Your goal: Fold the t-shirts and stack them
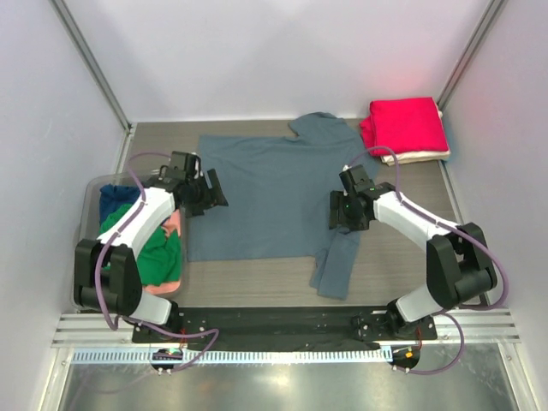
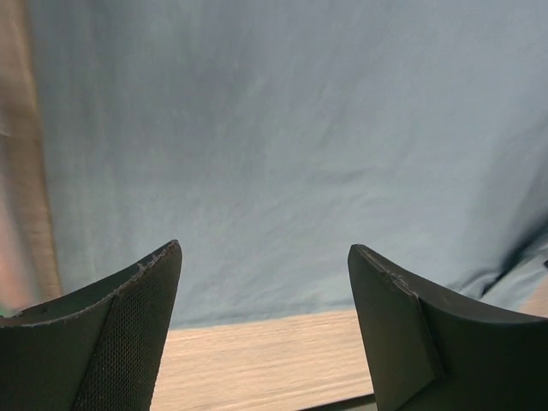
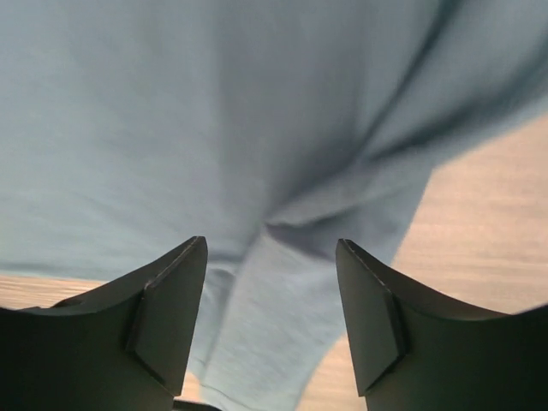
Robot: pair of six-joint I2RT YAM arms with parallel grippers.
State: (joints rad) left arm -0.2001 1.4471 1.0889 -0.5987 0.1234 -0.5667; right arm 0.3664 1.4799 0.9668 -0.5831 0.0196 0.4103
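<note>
We have the slate grey-blue t-shirt (image 1: 265, 193) spread flat mid-table, its fold not yet begun. The red t-shirt (image 1: 404, 124) lies folded at 1 o'clock. The left gripper (image 1: 212, 193) at the shirt's 9 o'clock and the right gripper (image 1: 340, 212) at 3 hover with jaws apart, empty. Next, we judge, each must pinch an edge. The wood-grain table (image 1: 257, 278) sits between pale walls.

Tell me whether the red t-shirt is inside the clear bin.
No: the red t-shirt lies folded on a cream one at the far right, the clear bin stands at the left.
</note>
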